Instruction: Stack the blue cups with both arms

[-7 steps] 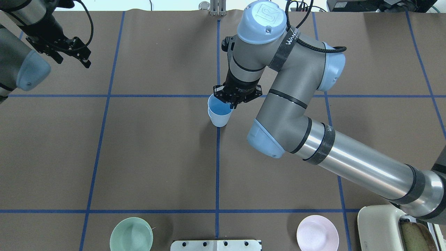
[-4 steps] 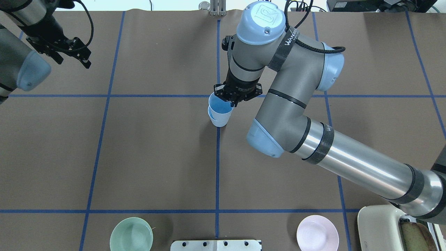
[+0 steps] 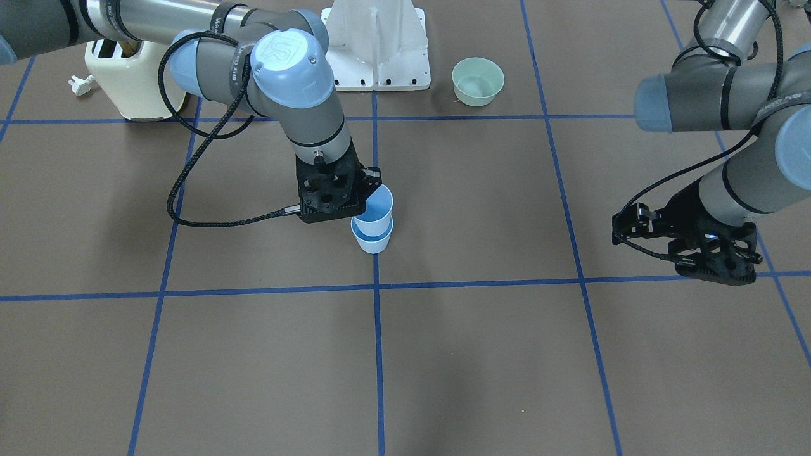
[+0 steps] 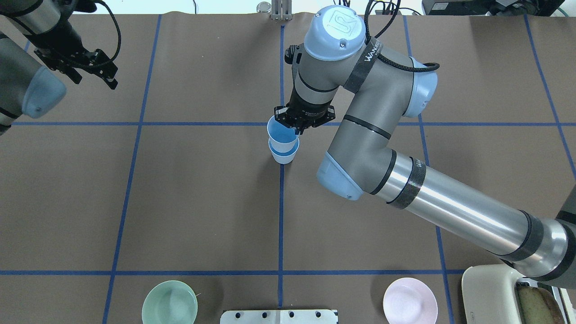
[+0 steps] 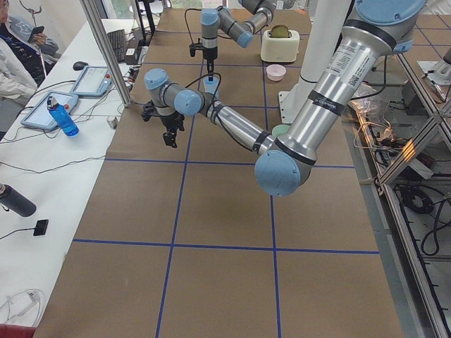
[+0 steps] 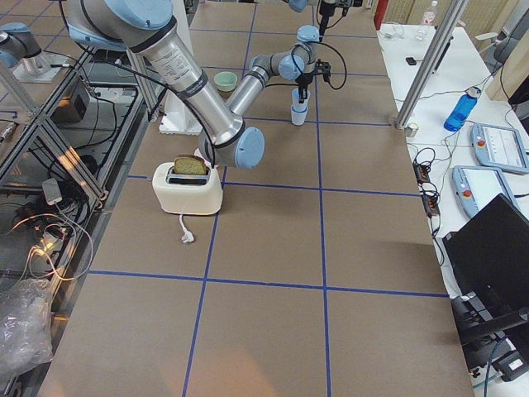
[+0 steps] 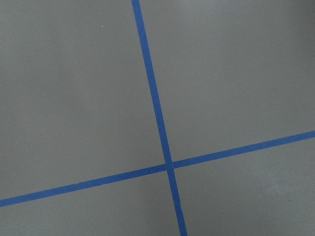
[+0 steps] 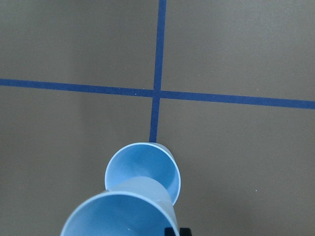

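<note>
Grips upper cup [image 4: 282, 135] in right pincer [image 4: 297, 131], now shifted toward frame top, baring lower cup [image 4: 283, 157] rim: only partly nested; holds left pincer [image 4: 95, 82] spread, empty, upper left

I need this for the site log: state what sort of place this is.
Most likely a robotics lab test cell. The right arm and left arm work over a table gridded with blue tape, and a side bench carries control tablets, with an operator seated nearby.
</note>
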Action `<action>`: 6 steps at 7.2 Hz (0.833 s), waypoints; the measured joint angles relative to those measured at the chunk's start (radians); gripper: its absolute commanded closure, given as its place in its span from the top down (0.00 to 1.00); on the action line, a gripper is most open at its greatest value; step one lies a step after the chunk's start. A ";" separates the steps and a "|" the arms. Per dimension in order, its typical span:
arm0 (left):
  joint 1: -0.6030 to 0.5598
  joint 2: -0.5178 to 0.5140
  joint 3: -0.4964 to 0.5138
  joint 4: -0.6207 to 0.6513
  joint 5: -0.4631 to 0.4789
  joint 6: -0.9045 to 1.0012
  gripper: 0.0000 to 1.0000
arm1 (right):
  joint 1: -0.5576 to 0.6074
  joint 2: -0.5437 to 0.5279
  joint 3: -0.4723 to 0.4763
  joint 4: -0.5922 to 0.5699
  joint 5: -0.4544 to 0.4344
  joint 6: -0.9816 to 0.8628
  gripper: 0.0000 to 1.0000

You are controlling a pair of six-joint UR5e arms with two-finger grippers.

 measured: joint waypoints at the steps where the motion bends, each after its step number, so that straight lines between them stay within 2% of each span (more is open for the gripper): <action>1: 0.000 0.000 0.001 0.000 -0.001 0.001 0.97 | 0.000 -0.001 -0.001 0.001 0.000 -0.003 0.70; 2: 0.000 -0.001 0.002 0.000 -0.001 0.001 0.97 | 0.000 -0.001 -0.001 0.003 0.000 -0.003 1.00; 6: -0.010 -0.004 0.002 0.000 0.002 0.005 0.98 | 0.028 -0.032 0.048 0.007 -0.015 -0.018 1.00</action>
